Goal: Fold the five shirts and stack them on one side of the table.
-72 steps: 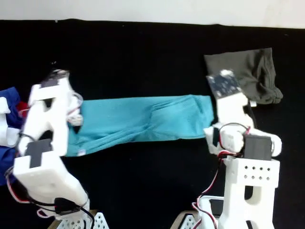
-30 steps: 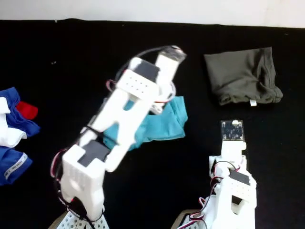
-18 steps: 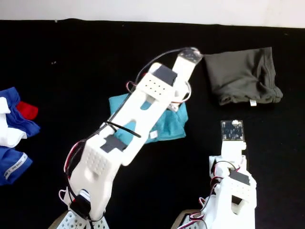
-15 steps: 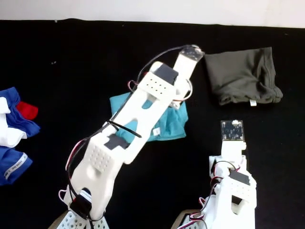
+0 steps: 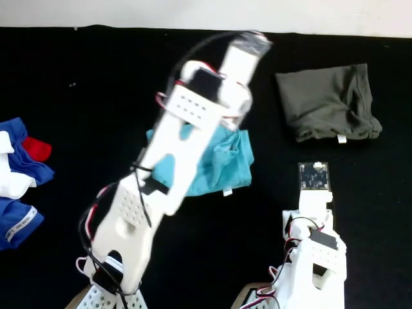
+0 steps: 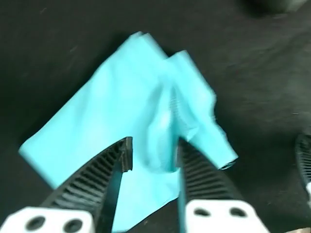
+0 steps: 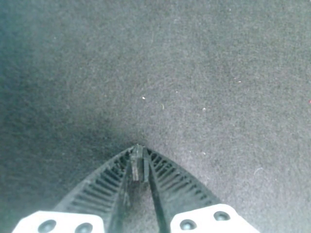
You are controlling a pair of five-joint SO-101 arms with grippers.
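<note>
Two end effectors, one teal shirt folded but rumpled at mid-counter.

Nearest us, the right end effector (image 7: 138, 156) is pinched together on nothing, low over the bare black counter (image 7: 218, 73). Farther out, the left end effector (image 6: 153, 150) hangs with its jaws apart above the teal shirt (image 6: 116, 102), a loose folded packet with a ridge of cloth bunched along one side. We judge the step to be tidying this packet and carrying it to the stack. We would bite through every layer at a folded edge, lift slowly so nothing falls open, and lay it square. Beyond it rests the folded grey shirt (image 5: 328, 103), well apart, and loose shirts (image 5: 19, 174) wait at the left edge. The black cloth ends at a pale wall (image 5: 193, 13).
</note>
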